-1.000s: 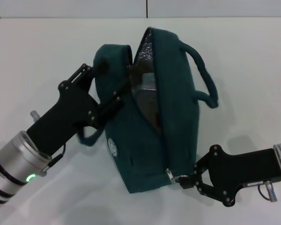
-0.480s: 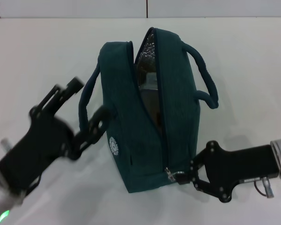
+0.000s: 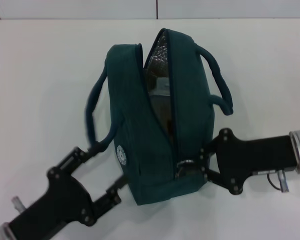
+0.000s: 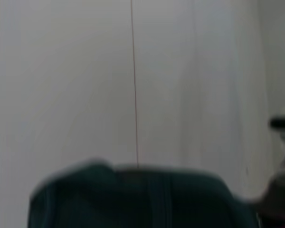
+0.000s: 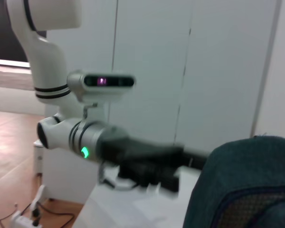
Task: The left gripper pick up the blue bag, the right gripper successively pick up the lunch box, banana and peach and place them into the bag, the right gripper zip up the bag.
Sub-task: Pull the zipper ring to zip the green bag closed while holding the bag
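Right gripper [image 3: 196, 169]: its black fingers are pinched on the metal ring pull [image 3: 185, 165] at the near end of the blue bag's zipper, low on the bag's right flank; the arm runs off toward the right edge of the head view.

Left gripper [image 3: 104, 169]: fingers spread apart with nothing between them, low at the bag's near-left corner (the upper finger looks to touch the left handle's lower end, though contact is hard to judge); the lower finger lies just beside the bag's bottom edge.

Blue bag [image 3: 140, 130]: stands upright on the white table [image 3: 40, 75], between the two grippers, its long zipper open over most of its length and closed only near the ring pull.

Bag interior: silver quilted lining [image 3: 157, 50] shows at the far end of the opening; a clear-lidded lunch box [image 3: 159, 90] lies inside (only partly visible through the gap).

Handles: the left handle [image 3: 92, 107] loops down the bag's left side, the right handle [image 3: 217, 82] arches off its right side.

Logo [image 3: 121, 154]: round white mark on the near-left face.

Wrist views: the right wrist view shows the left arm's silver wrist with a green light [image 5: 84, 152] beyond the bag (blurred); the left wrist view shows the bag's top edge against a pale wall, with part of the right arm at the right edge.
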